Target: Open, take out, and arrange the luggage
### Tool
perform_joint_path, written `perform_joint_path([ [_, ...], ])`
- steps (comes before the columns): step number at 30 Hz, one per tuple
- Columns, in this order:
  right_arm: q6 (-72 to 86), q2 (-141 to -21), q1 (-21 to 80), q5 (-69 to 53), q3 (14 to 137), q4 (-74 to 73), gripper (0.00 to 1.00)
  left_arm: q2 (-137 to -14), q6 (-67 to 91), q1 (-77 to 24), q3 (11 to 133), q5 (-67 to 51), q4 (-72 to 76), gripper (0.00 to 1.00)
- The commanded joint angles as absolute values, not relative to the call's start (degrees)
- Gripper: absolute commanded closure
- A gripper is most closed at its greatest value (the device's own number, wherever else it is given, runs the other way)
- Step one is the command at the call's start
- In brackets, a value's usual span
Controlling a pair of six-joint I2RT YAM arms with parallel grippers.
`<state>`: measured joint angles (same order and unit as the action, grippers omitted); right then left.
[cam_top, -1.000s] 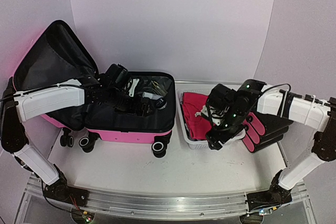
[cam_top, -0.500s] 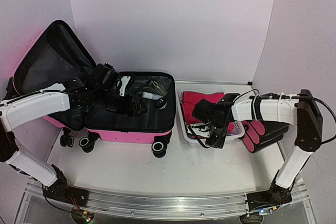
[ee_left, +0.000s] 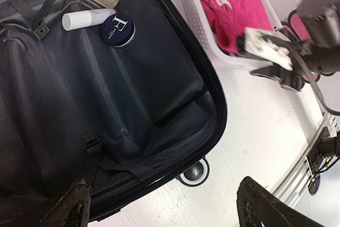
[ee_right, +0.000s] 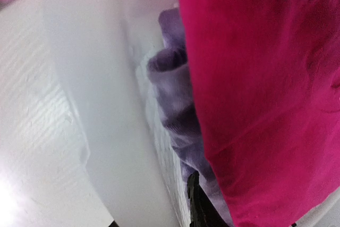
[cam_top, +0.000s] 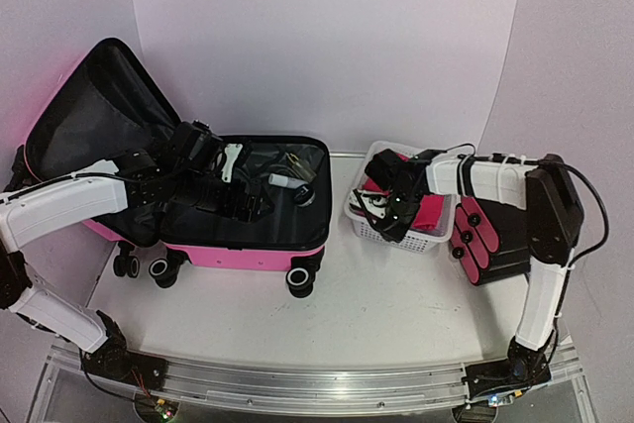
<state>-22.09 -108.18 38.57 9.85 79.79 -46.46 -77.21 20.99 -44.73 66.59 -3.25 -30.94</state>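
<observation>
- The left hand (ee_left: 164,198), released wide, is hovering over the open luggage (cam_top: 248,245) lying beneath it. Closing here, it would catch only air rather than the jar (ee_left: 118,29) well ahead of its fingertips.
- The right hand (cam_top: 381,207) is straddling the basket (cam_top: 416,240) wall; it is clenched. A partial hold is risking tipping the basket and spilling the pink cloth (ee_right: 265,104) onto the surface (cam_top: 347,324).

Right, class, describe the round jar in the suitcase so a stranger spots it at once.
Find the open pink suitcase. Look in its black-lined base, at the end nearest the basket. The jar is flat, round, dark blue with a white F, beside a white tube.
</observation>
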Motion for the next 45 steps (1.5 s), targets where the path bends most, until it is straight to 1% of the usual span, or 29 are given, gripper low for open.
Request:
perform_joint_path([
  [1, -8.66, -117.57, 38.21, 10.82, 94.72, -45.24, 0.88, -76.04, 20.60, -44.84, 67.70, -3.50, -28.86, 0.04],
  [4, 1.32, -123.04, 38.23, 15.93, 103.33, -47.13, 0.98, -75.27, 20.89, -44.82, 67.40, -3.35, -28.84, 0.04],
  [5, 4.65, -124.31, 38.23, 18.09, 105.10, -47.13, 0.99, -74.89, 20.92, -44.82, 67.15, -3.10, -28.91, 0.04],
  [8, 9.95, -129.32, 37.88, 23.20, 113.51, -47.82, 0.99, -73.96, 20.76, -44.83, 66.72, -2.80, -28.92, 0.04],
  [10, 10.30, -133.90, 36.64, 25.41, 119.64, -48.01, 0.98, -73.83, 20.51, -44.82, 66.69, -2.96, -28.92, 0.04],
  [11, 9.33, -136.40, 35.53, 23.40, 123.51, -48.07, 1.00, -73.78, 20.33, -44.82, 66.84, -3.13, -28.97, 0.04],
  [13, 5.79, -142.42, 33.87, 19.79, 130.88, -47.92, 1.00, -73.21, 20.41, -44.82, 66.77, -3.31, -29.09, 0.04],
  [17, -1.75, -151.13, 31.00, 21.20, 147.16, -47.40, 0.99, -71.39, 21.45, -44.82, 65.68, -3.31, -29.09, 0.04],
  [18, -2.37, -152.80, 30.18, 20.54, 149.78, -46.68, 0.91, -71.11, 21.57, -44.82, 65.42, -3.26, -29.10, 0.04],
  [19, -3.15, -154.08, 29.49, 19.93, 152.24, -46.18, 0.71, -70.88, 21.66, -44.81, 65.22, -3.33, -29.09, 0.04],
  [21, -4.12, -154.67, 29.01, 19.62, 155.04, -46.20, 0.41, -70.44, 21.91, -44.82, 64.85, -3.17, -29.11, 0.04],
  [22, -4.03, -153.10, 28.99, 18.43, 154.79, -46.63, 0.30, -70.26, 21.97, -44.82, 64.79, -3.16, -29.11, 0.04],
  [23, -2.99, -150.50, 29.00, 16.61, 153.72, -47.28, 0.24, -70.27, 21.97, -44.82, 64.82, -3.20, -29.09, 0.04],
  [26, 2.10, -136.97, 29.04, 8.49, 145.26, -50.65, 0.09, -70.67, 21.91, -44.82, 65.32, -3.38, -29.09, 0.04],
  [28, 3.45, -127.80, 29.01, 6.65, 137.89, -54.50, 0.02, -71.49, 21.47, -44.82, 65.99, -3.51, -29.05, 0.04],
  [32, 3.92, -111.34, 27.93, 10.50, 120.69, -63.22, 0.02, -73.67, 20.90, -44.82, 67.28, -4.54, -28.92, 0.03],
  [33, 4.55, -108.00, 26.73, 10.54, 118.44, -64.88, 0.02, -74.17, 20.77, -44.82, 67.52, -5.12, -28.84, 0.03],
  [35, 6.09, -101.62, 22.38, 11.11, 109.72, -67.15, 0.02, -74.89, 20.68, -44.82, 67.80, -6.15, -28.53, 0.03],
  [37, 7.58, -95.62, 17.94, 11.76, 103.59, -67.28, 0.02, -75.29, 20.65, -44.82, 67.71, -7.04, -28.23, 0.04],
  [41, 8.88, -88.63, 5.68, 4.91, 97.91, -66.73, 0.02, -75.91, 20.88, -44.82, 67.53, -8.72, -27.39, 0.04],
  [45, 8.28, -89.60, -5.42, 0.18, 97.29, -66.26, 0.02, -75.79, 21.31, -44.81, 66.96, -10.53, -26.57, 0.04],
])
